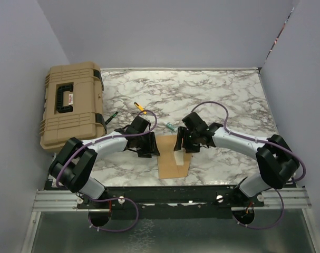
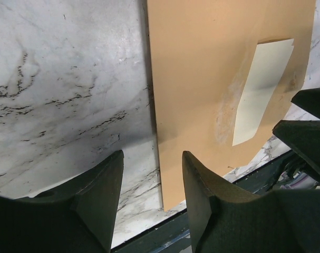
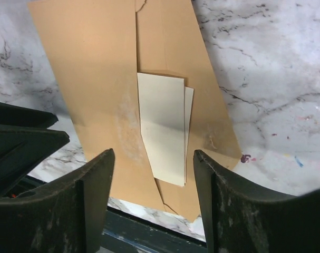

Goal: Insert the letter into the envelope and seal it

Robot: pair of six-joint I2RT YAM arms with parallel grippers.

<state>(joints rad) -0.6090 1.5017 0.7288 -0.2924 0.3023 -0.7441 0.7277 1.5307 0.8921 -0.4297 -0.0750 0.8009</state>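
Observation:
The tan envelope (image 1: 173,164) lies flat at the near table edge, between both grippers. In the right wrist view its kraft layers (image 3: 86,79) overlap, and diagonal seams show at the near end. A cream folded sheet, the letter (image 3: 162,126), lies tucked between those layers with its lower part showing; it also shows in the left wrist view (image 2: 262,89). My right gripper (image 3: 153,153) hovers open over the letter and holds nothing. My left gripper (image 2: 153,154) is open too, straddling the envelope's left edge (image 2: 155,132). From above, the left gripper (image 1: 148,146) and right gripper (image 1: 182,143) flank the envelope's far end.
A tan hard case (image 1: 73,110) sits at the table's far left. Green pens (image 1: 112,117), a yellow-red item (image 1: 141,109) and a teal item (image 1: 171,126) lie behind the grippers. The dark mounting rail (image 1: 170,192) runs just below the envelope.

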